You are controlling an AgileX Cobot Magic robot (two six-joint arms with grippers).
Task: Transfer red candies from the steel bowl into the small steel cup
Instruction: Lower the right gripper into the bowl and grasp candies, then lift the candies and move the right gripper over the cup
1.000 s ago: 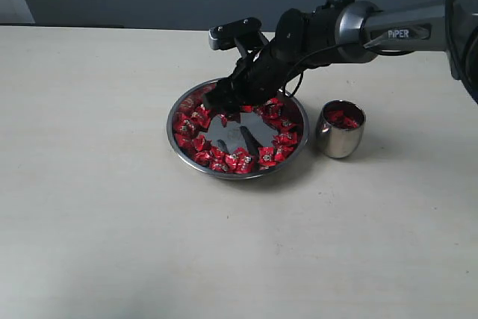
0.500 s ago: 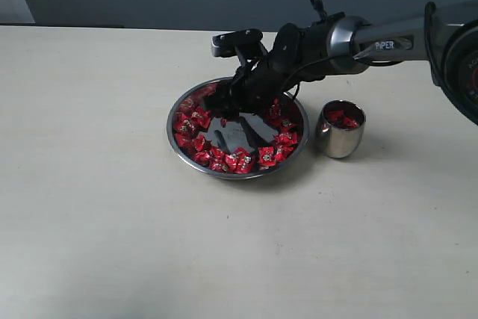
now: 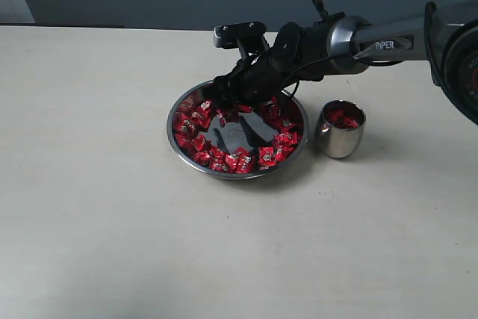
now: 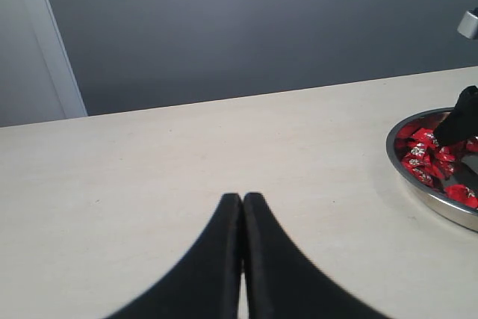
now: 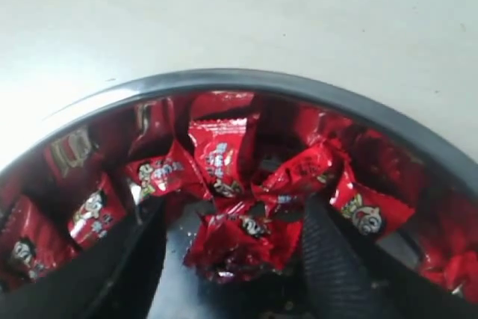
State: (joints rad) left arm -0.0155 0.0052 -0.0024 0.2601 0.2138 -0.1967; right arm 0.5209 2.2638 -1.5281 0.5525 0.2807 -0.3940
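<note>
The red candies (image 5: 224, 158), in shiny crinkled wrappers with a pale cartoon face and print too small to read, ring the steel bowl (image 3: 224, 173) on the worktop (image 3: 112, 222). A few lie in the small steel cup (image 3: 337, 143) just beside it. The right hand (image 5: 235, 274) stands apart, straddling candies in the bowl. Its arm (image 3: 388, 35) reads "PiPER". The left hand (image 4: 242, 203) is pressed together.

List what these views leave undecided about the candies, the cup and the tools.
- Exterior view: the tips of the right tool blur into the dark arm over the steel bowl.
- Right wrist view: red candies sit between its open fingers; contact is unclear.
- Exterior view: the small steel cup hides its fill behind its wall.
- Left wrist view: the frame edge cuts off the steel bowl.
</note>
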